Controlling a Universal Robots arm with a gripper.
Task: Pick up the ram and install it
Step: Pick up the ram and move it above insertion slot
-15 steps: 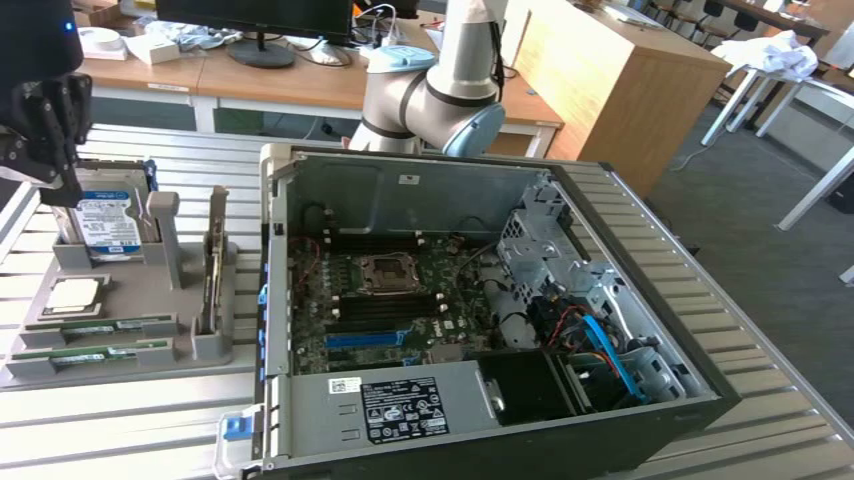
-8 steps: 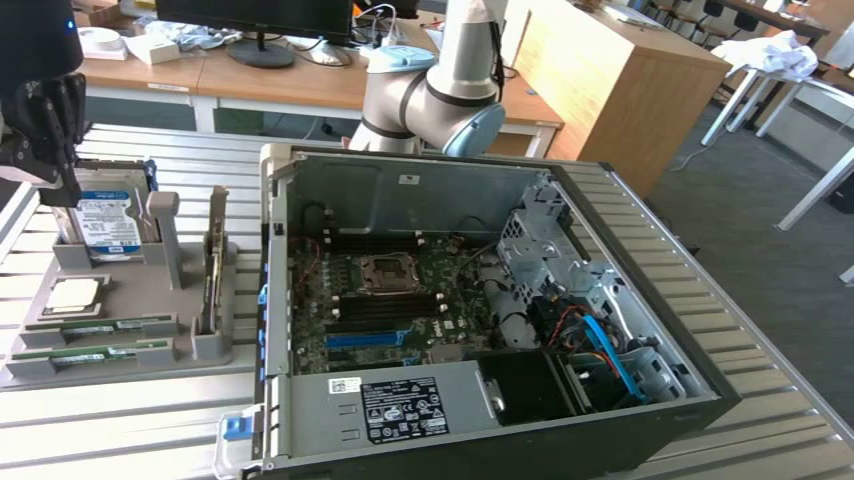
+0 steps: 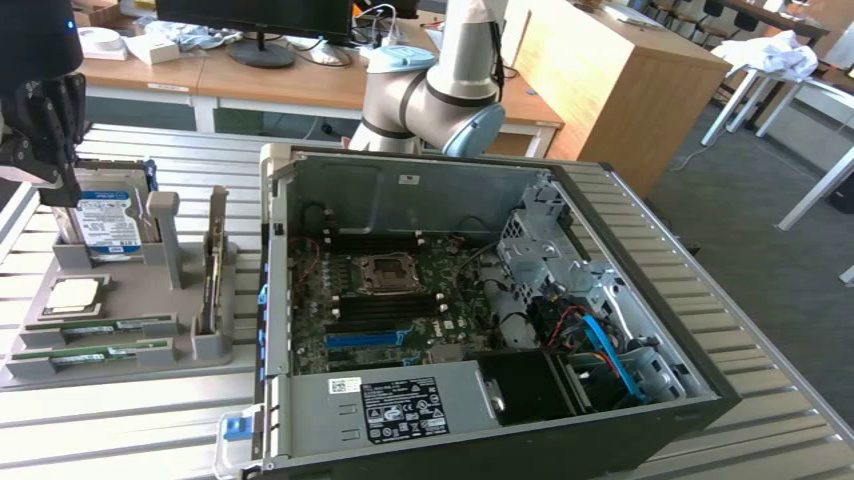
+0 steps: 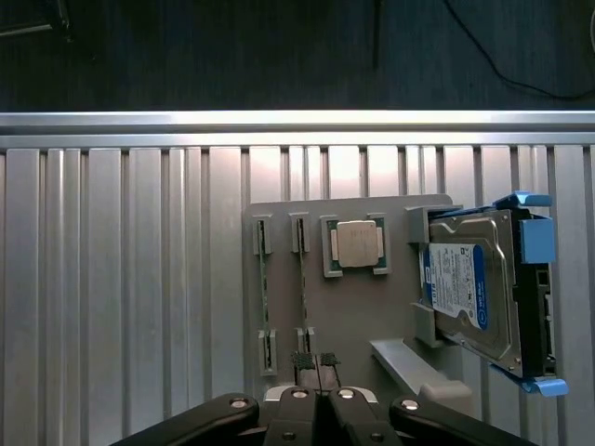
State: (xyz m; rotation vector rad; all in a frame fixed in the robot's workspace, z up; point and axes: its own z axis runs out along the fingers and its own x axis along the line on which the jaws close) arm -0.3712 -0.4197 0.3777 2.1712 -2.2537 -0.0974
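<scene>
The ram, a long thin green circuit-board stick (image 4: 303, 293), stands on edge in a slot of the grey plastic holder tray (image 4: 372, 307), a second stick (image 4: 263, 293) alongside, probably so their top edges can be pinched. The black gripper (image 4: 316, 360) hangs above the tray, fingers pressed together, empty. The open dark metal computer case (image 3: 400, 195) stands beside the tray.

A ribbed aluminium tabletop (image 3: 147, 150) is spread across the exterior view, and a bright band of light is caught along its edge in the wrist view. Behind it, a wooden desk (image 3: 307, 85) is set with a dark monitor (image 3: 254, 12). A light wooden cabinet (image 3: 601, 90) is placed toward the exterior view's right, beside grey carpeted floor (image 3: 761, 240).
</scene>
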